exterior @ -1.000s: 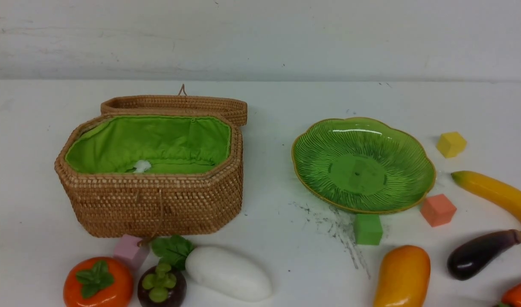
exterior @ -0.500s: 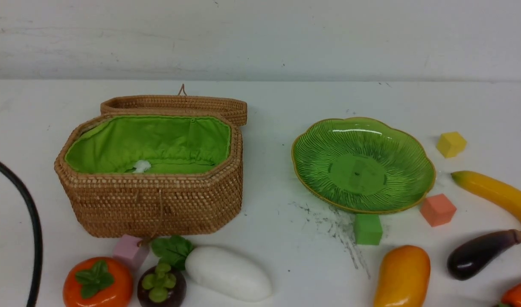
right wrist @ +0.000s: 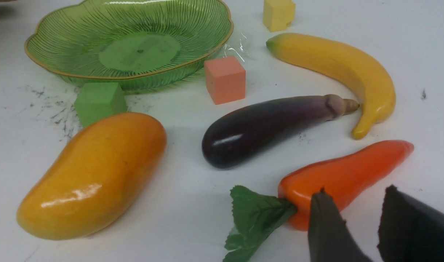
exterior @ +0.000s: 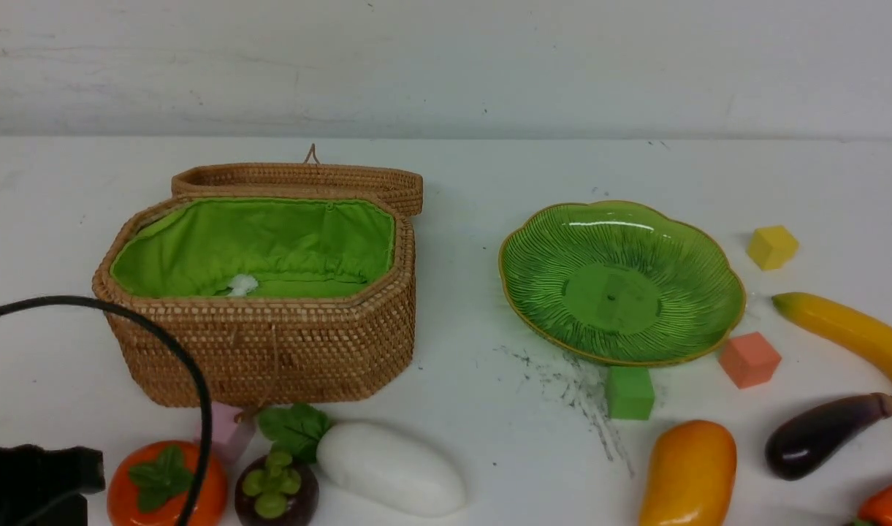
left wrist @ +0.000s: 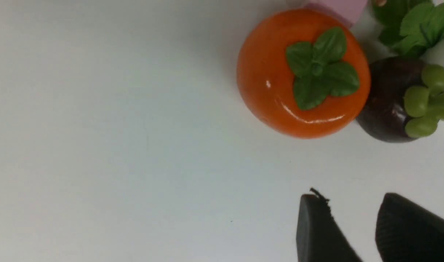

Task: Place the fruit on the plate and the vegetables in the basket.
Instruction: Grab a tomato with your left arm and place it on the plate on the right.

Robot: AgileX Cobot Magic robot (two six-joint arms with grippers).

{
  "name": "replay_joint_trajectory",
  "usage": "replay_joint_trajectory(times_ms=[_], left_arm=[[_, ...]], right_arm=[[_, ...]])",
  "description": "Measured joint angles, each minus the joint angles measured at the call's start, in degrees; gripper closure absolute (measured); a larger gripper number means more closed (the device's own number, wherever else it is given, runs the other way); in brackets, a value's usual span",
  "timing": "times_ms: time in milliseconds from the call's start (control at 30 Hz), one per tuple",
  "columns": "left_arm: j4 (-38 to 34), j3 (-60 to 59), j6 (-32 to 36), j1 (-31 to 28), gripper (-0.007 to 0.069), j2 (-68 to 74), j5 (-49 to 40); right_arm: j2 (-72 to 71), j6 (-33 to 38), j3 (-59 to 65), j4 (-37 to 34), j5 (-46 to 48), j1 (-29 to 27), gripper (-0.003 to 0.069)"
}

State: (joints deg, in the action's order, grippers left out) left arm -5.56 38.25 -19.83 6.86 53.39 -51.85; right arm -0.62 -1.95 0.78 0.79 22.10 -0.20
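Observation:
The persimmon (exterior: 168,482), mangosteen (exterior: 276,491) and white radish (exterior: 391,467) lie in front of the open basket (exterior: 256,343). The plate (exterior: 533,252) is empty. The mango (exterior: 688,475), eggplant (exterior: 818,435), banana (exterior: 855,332) and pepper (exterior: 887,504) lie at the right. My left gripper (left wrist: 352,203) is open and empty above bare table, beside the persimmon (left wrist: 303,72) and mangosteen (left wrist: 385,105). My right gripper (right wrist: 356,196) is open and empty, just short of the pepper (right wrist: 345,171), with the eggplant (right wrist: 265,127), mango (right wrist: 94,174) and banana (right wrist: 338,65) beyond.
My left arm (exterior: 29,482) and its black cable (exterior: 161,336) show at the front left, the cable arching in front of the basket. Foam cubes stand about: pink (exterior: 223,431) by the basket, green (exterior: 630,392), salmon (exterior: 749,359) and yellow (exterior: 772,247) around the plate.
My left arm and its cable have come into the front view from the left edge, towards the persimmon. The fruit, vegetables, basket and plate have not moved.

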Motion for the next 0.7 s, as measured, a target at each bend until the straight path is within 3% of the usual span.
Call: replay_joint_trajectory(times_ms=[300,533,700], left_arm=[[-2.9,7.6,0.5,0.0,0.0342,9.2,-1.8],[2.8,8.8,-1.7,0.0,0.0081,17.6,-1.6],[5.6,8.9,-5.3,0.0,-0.0017,24.4,3.5]], right_arm=[[0.0,0.0,0.0,0.0,0.0,0.0,0.0416],[0.0,0.0,0.0,0.0,0.0,0.0,0.0416],[0.0,0.0,0.0,0.0,0.0,0.0,0.0416]])
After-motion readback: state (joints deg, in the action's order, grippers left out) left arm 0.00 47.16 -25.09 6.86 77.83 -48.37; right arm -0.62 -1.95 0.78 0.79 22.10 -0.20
